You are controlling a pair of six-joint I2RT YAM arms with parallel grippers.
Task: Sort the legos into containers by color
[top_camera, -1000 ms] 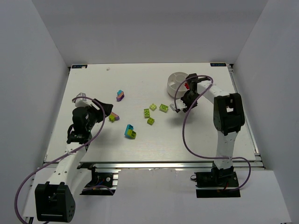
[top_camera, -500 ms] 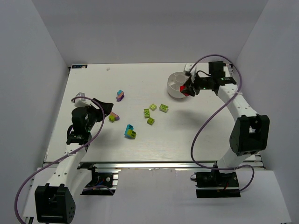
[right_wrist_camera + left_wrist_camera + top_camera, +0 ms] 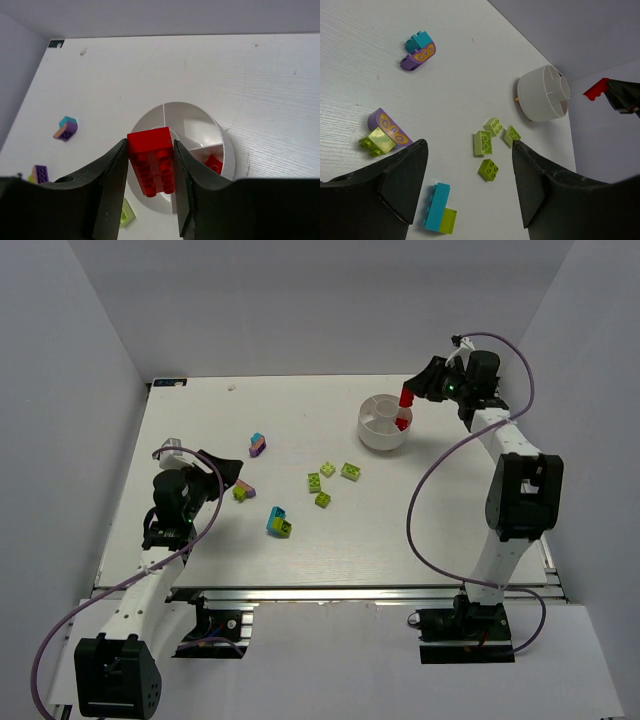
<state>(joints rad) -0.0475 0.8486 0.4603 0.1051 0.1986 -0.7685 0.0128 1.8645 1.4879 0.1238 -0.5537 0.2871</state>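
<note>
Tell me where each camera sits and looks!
Top camera: high behind the arms, looking down on the table; both arms show.
Left wrist camera: on the left arm, looking across green bricks toward the white dish; open left pincer shows.
Right wrist camera: above the dish, looking down; right pincer grips a red brick.
Both wrist cameras share the dish and red brick.

The right jaws hold a red brick (image 3: 406, 398) above the white dish (image 3: 381, 443).
</note>
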